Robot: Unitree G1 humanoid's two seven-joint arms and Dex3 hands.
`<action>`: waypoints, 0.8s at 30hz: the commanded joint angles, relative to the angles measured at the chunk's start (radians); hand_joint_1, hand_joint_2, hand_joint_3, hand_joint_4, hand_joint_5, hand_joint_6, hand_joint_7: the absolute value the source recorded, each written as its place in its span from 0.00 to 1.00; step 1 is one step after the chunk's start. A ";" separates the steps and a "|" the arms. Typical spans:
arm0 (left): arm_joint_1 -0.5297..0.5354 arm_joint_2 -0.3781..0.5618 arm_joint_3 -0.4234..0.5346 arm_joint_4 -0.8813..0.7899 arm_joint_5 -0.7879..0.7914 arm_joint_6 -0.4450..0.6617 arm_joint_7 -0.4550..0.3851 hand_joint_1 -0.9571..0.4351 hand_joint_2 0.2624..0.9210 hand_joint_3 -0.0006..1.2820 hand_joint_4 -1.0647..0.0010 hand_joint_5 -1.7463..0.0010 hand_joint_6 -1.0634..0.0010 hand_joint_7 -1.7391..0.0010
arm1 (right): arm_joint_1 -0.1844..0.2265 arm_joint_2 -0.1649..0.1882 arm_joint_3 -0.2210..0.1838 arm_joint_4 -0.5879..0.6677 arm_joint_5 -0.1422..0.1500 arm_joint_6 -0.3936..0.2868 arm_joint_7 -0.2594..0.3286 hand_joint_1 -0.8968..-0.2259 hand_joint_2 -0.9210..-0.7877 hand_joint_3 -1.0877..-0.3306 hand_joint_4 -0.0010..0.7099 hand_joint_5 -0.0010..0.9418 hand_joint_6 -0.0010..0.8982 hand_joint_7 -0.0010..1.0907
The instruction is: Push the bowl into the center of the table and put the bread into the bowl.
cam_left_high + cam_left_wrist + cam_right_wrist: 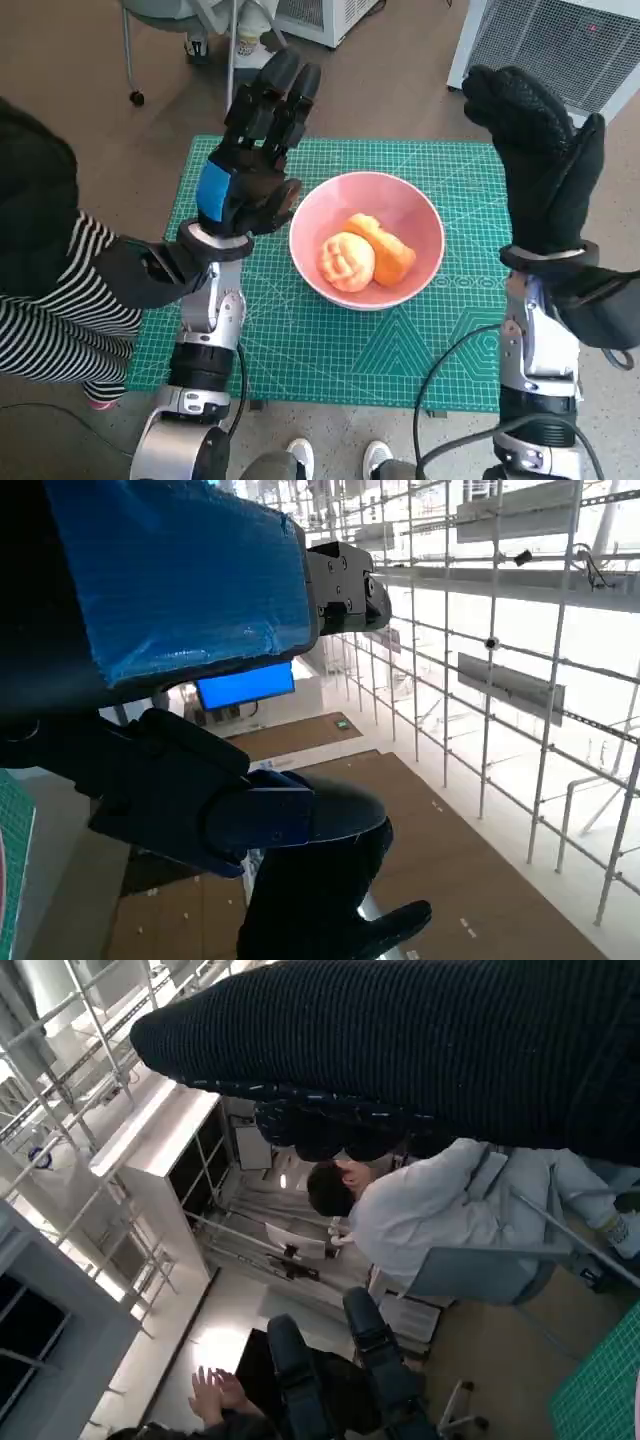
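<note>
A pink bowl (412,212) sits near the middle of the green cutting mat (330,350) and holds two pieces of bread: a pale round bun (346,262) and an orange roll (385,248) against it. My left hand (255,150) is raised just to the bowl's left, fingers stretched upward and holding nothing. My right hand (542,160) is lifted at the mat's right edge, fingers straight up, also empty. Both wrist views look up at the room; the left hand (200,680) and the glove (420,1050) fill them, and each shows only a sliver of the bowl.
A person in striped trousers (45,320) leans in at the left of the table. A white cabinet (560,45) stands at the back right, a chair leg with a caster (132,60) at the back left. Another seated person (430,1210) appears in the right wrist view.
</note>
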 commanded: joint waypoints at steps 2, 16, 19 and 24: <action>0.011 0.001 0.003 -0.013 -0.012 0.001 -0.012 0.16 1.00 0.30 0.93 0.98 1.00 0.80 | 0.014 0.007 0.007 -0.004 0.002 0.019 -0.001 0.28 0.00 0.55 0.27 0.00 0.14 0.32; 0.015 0.004 0.006 -0.017 -0.032 0.020 -0.029 0.17 1.00 0.29 0.93 0.99 1.00 0.81 | 0.022 0.005 0.007 -0.001 0.003 0.016 0.002 0.27 0.00 0.55 0.27 0.00 0.14 0.32; 0.015 0.005 0.006 -0.018 -0.034 0.024 -0.032 0.18 1.00 0.28 0.93 0.99 1.00 0.81 | 0.023 0.006 0.007 -0.001 0.006 0.016 0.004 0.28 0.00 0.55 0.27 0.00 0.14 0.32; 0.017 0.006 0.004 -0.028 -0.031 0.030 -0.031 0.19 1.00 0.28 0.93 0.99 1.00 0.81 | 0.026 0.007 0.008 -0.006 0.006 0.017 0.003 0.29 0.00 0.54 0.27 0.00 0.15 0.32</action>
